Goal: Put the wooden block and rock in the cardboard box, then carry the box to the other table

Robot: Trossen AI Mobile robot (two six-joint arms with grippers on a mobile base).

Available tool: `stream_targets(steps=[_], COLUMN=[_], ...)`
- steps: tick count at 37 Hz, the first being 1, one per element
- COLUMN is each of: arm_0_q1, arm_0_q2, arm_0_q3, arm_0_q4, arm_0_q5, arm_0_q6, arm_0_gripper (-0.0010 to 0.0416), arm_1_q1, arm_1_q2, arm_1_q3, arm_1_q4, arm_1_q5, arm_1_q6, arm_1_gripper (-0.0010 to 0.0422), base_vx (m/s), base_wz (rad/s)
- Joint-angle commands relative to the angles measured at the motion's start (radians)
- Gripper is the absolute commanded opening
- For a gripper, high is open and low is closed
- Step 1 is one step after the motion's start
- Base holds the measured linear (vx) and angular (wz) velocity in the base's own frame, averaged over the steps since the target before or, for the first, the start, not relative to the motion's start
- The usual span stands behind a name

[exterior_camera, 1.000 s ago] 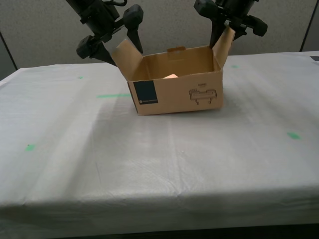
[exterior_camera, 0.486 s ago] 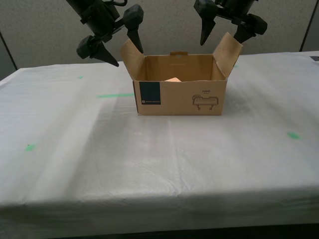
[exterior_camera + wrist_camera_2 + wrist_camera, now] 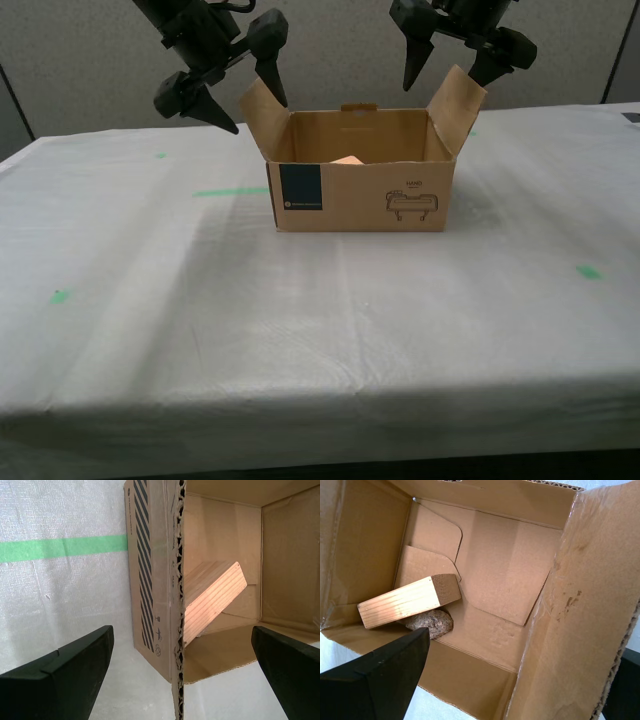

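Observation:
The cardboard box (image 3: 360,195) stands flat on the white-cloth table (image 3: 300,330), flaps up. Inside it the wooden block (image 3: 405,601) lies tilted, one end resting on the rock (image 3: 431,623). The block's tip (image 3: 347,159) peeks over the rim in the exterior view and also appears in the second wrist view (image 3: 210,597). My second gripper (image 3: 257,115) is open, straddling the flap at the exterior view's left; the flap's edge runs between its fingers (image 3: 75,665). My first gripper (image 3: 442,85) is open over the flap at the exterior view's right, one finger (image 3: 380,680) above the box's rim.
Green tape marks dot the cloth: a stripe (image 3: 225,191) beside the box and small ones (image 3: 590,271), (image 3: 61,296) nearer the front. A grey partition wall (image 3: 340,50) stands behind the table. The table's front edge crosses the bottom of the exterior view.
A second ago my first gripper held its flap with the box tilted and raised. The box has since settled flat on the cloth and my first gripper has opened. Nothing has moved in the last half second.

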Motion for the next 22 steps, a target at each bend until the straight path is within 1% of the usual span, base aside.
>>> stream_targets(steps=[1,3,10,15,19,22], arm_0_q1=[0.000,0.000,0.000,-0.001,-0.001,-0.001], arm_0_q2=[-0.006,-0.010,-0.042,-0.075,-0.103,-0.128], arm_0_q3=[0.001,0.001,0.001,0.001,0.001,0.001], arm_0_q4=[0.000,0.000,-0.002,-0.013,-0.070,-0.117], arm_0_q5=[0.002,0.002,0.002,0.003,0.004,0.011], arm_0_q6=[-0.001,-0.001,0.000,0.000,0.000,-0.002], arm_0_gripper=[0.0396,0.0396,0.0396,0.0396,0.0396,0.0396], arm_1_q1=[0.000,0.000,0.001,0.002,0.002,0.001], arm_1_q2=[-0.001,-0.001,-0.021,-0.065,-0.115,-0.164], arm_1_q3=[0.002,0.002,0.002,0.002,0.002,0.001], arm_1_q4=[0.001,0.014,0.006,-0.024,-0.092,-0.159], arm_1_q5=[0.005,0.005,0.005,0.003,-0.038,-0.082], arm_1_q6=[-0.003,-0.011,-0.010,0.002,0.001,0.002], arm_1_gripper=[0.0375,0.0375,0.0375,0.0375,0.0375,0.0375], base_vx=[0.000,0.000,0.000,0.000,0.000,0.000], base_wz=[0.000,0.000,0.000,0.000,0.000,0.000])
